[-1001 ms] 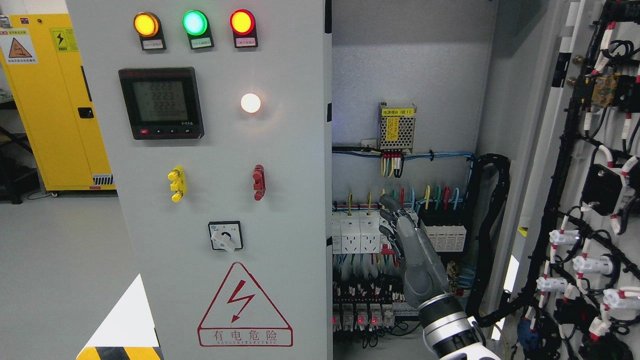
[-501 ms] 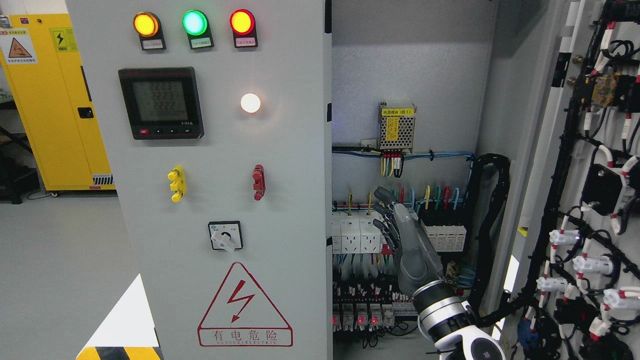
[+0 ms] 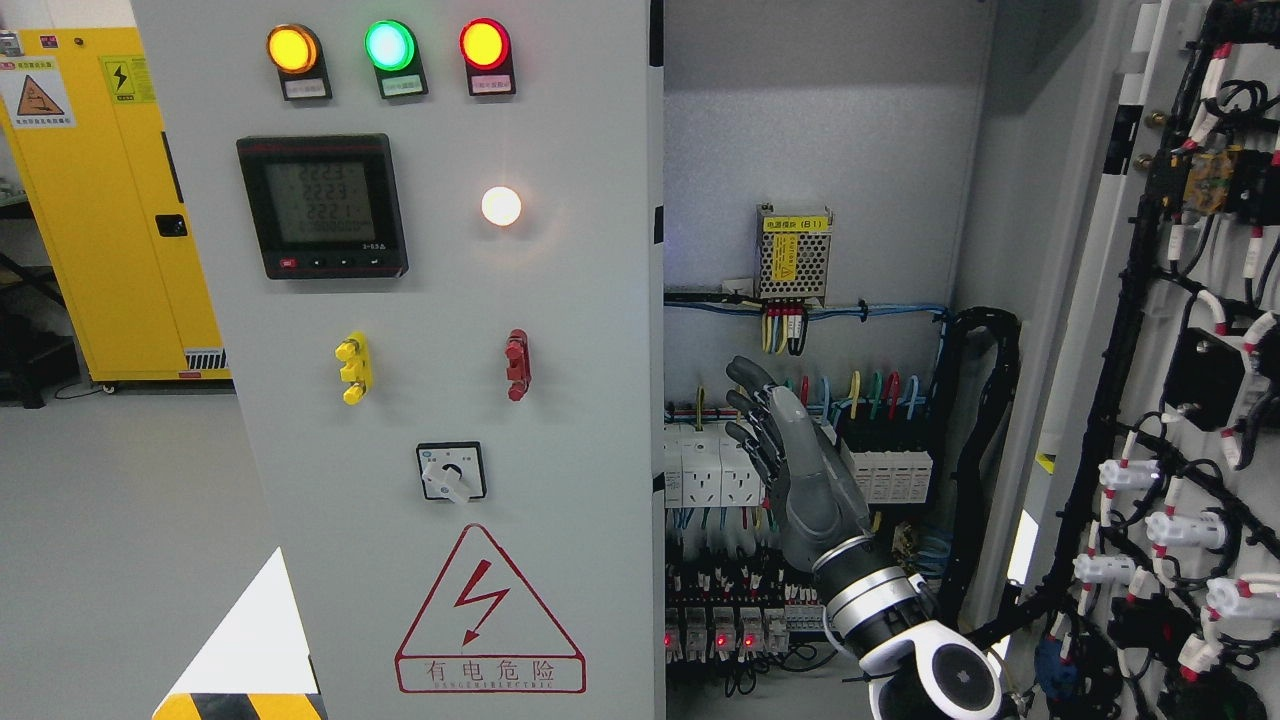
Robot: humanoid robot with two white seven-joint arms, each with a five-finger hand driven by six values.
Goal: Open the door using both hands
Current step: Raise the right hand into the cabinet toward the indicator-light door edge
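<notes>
The grey left cabinet door [image 3: 450, 380] stands closed, carrying three lamps, a meter, two small handles and a warning triangle. The right door [image 3: 1180, 400] is swung open at the far right, its inner side covered in black wiring. My right hand [image 3: 775, 440] rises from the lower right inside the open cabinet, in front of the breakers, fingers extended and relaxed, holding nothing. It is a short way right of the left door's free edge [image 3: 655, 400], not touching it. My left arm does not show.
Inside the cabinet are a power supply [image 3: 795, 255], coloured wires, white breakers [image 3: 705, 470] and a black cable loom [image 3: 985, 460]. A yellow cabinet [image 3: 110, 200] stands at the back left on the grey floor.
My right hand has moved up and to the left, toward the left door's edge, with more of the forearm now in view. The doors have not moved.
</notes>
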